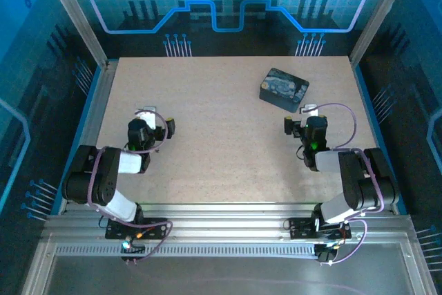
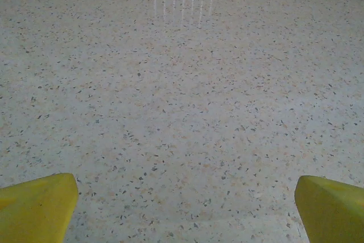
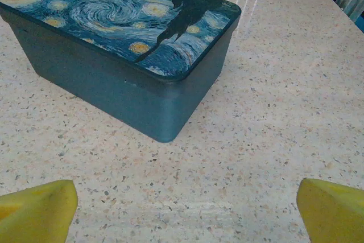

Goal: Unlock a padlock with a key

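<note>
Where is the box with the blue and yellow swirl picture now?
In the top view, the dark box lies on the far right part of the table; the right wrist view shows it just ahead-left of the right gripper.

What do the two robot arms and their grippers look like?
Both the left arm and the right arm have black rounded joints joined by white tube-shaped links. A thin pale purple cable loops by each wrist. The left gripper and the right gripper have bright yellow wedge-shaped fingers. A small green light glows on the right arm.
</note>
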Robot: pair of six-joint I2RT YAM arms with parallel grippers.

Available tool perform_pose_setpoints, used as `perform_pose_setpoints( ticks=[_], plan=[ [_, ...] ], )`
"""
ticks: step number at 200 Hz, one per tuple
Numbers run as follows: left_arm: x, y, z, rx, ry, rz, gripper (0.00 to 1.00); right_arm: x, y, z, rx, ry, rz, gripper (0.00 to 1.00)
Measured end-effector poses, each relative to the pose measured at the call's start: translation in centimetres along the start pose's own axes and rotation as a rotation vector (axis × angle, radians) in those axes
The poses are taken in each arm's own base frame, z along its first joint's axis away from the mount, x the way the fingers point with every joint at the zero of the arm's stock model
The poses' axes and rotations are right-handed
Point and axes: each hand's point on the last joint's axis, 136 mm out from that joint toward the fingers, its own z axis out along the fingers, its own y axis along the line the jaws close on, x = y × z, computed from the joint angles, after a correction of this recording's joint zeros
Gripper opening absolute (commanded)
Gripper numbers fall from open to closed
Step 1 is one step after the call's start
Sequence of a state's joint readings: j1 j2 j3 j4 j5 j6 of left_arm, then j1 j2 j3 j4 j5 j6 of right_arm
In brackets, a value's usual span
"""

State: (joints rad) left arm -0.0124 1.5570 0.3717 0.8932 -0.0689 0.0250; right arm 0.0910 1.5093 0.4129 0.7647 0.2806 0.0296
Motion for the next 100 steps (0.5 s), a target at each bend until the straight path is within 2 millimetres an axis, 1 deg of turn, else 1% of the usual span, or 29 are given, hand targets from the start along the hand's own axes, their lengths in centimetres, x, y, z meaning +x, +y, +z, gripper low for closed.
perform_pose_setpoints(
  ticks=[100],
  plan=[
    [0.14,0.04,0.00,0.003,0.006,-0.002,0.99,0.00,0.00,0.00,0.000,0.000,0.000,1.00]
  ],
)
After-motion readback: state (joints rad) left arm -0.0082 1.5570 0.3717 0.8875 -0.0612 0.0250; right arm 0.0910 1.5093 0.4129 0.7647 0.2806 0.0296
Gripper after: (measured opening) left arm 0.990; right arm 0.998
